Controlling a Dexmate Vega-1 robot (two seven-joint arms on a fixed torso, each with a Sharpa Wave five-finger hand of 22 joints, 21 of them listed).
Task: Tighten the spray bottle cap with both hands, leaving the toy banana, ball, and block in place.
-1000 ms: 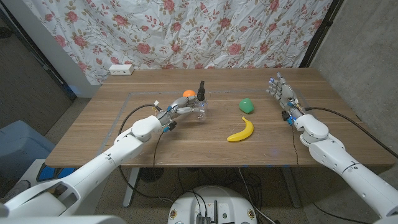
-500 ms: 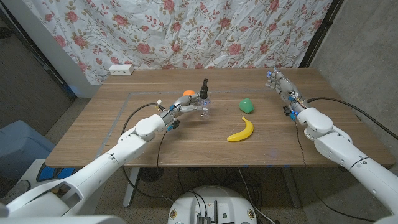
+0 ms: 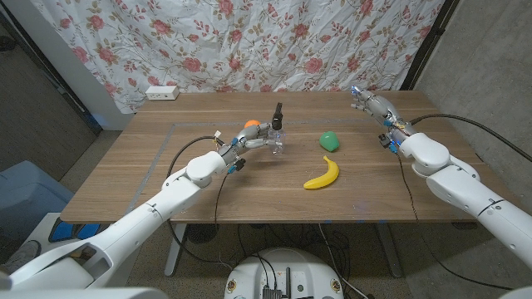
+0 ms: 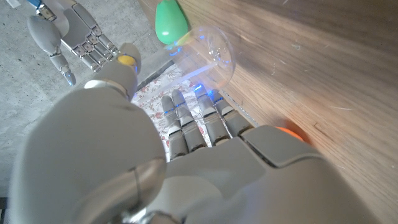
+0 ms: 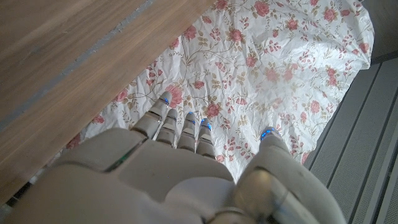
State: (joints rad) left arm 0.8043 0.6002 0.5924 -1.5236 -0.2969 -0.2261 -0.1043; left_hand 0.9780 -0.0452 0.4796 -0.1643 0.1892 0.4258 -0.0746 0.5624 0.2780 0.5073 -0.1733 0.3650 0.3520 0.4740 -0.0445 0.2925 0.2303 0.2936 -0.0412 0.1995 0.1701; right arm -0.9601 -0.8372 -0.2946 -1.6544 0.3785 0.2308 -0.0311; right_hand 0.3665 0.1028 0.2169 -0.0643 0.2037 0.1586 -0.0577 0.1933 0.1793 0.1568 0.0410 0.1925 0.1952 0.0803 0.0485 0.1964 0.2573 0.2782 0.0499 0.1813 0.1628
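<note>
The spray bottle (image 3: 277, 135) is gripped by the left hand (image 3: 253, 138) and, against 1 s ago, is shifted slightly toward the table's (image 3: 125, 170) far side, raised a little, next to the orange ball (image 3: 251, 124). The right hand (image 3: 371, 105) is held with fingers spread, grasping nothing, raised and shifted toward the table's far side, well apart from the bottle. Cap tightening is judged not started. Banana (image 3: 322, 174) and green block (image 3: 330, 140) are unmoved.

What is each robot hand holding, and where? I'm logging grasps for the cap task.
The left robot hand grips the spray bottle around its clear body. The right robot hand holds nothing.
</note>
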